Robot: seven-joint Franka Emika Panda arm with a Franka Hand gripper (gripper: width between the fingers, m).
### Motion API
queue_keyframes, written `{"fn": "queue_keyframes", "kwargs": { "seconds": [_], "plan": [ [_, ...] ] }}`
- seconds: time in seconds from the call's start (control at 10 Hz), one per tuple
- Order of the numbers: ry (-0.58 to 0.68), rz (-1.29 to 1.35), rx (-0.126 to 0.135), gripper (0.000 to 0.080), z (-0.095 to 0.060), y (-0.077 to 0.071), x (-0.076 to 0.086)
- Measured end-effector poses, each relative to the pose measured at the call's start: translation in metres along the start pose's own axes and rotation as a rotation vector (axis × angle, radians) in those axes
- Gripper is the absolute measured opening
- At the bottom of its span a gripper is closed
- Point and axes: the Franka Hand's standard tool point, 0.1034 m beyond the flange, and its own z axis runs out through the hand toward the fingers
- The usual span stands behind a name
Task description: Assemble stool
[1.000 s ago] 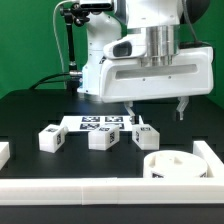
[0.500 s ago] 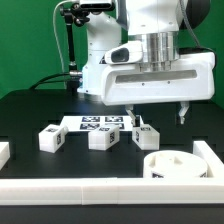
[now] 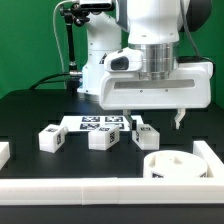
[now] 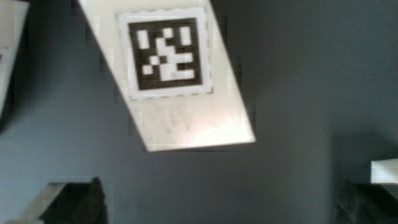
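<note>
Shifted a little toward the exterior view's left and lower than a second ago, the white arm's claw (image 3: 151, 121) hangs above the black bench (image 3: 30, 115). Its two fingers (image 3: 178, 119) are spread wide apart, gripping nothing. The stool lies unassembled. Three chunky white tagged block legs stand in a row: left leg (image 3: 50, 138), middle leg (image 3: 101, 138), and right leg (image 3: 147, 135) below the claw. The thick round white seat disc (image 3: 175, 165) rests nearer, at the right. The marker board (image 3: 98, 123) lies just behind the legs. The wrist view shows one tagged leg (image 4: 175, 85) at a slant.
</note>
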Motion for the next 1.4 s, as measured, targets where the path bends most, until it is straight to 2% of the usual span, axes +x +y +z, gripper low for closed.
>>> {"fn": "queue_keyframes", "kwargs": {
  "seconds": [0.2, 0.4, 0.5, 0.6, 0.9, 1.0, 1.1, 1.4],
  "plan": [
    [-0.106, -0.003, -0.008, 0.0649, 0.000, 0.001, 0.002],
    [-0.246, 0.002, -0.024, 0.0649, 0.003, 0.006, -0.005],
    [-0.360, 0.007, -0.038, 0.0649, 0.007, 0.008, -0.008],
    [-0.418, 0.006, -0.042, 0.0649, 0.009, 0.007, -0.007],
    [-0.652, 0.006, -0.061, 0.0649, 0.022, 0.010, -0.017],
    [-0.680, 0.004, -0.064, 0.0649, 0.024, 0.009, -0.016],
    [-0.779, -0.008, -0.067, 0.0649, 0.026, 0.011, -0.025],
    [-0.786, -0.024, -0.064, 0.0649, 0.035, 0.008, -0.023]
  ]
}}
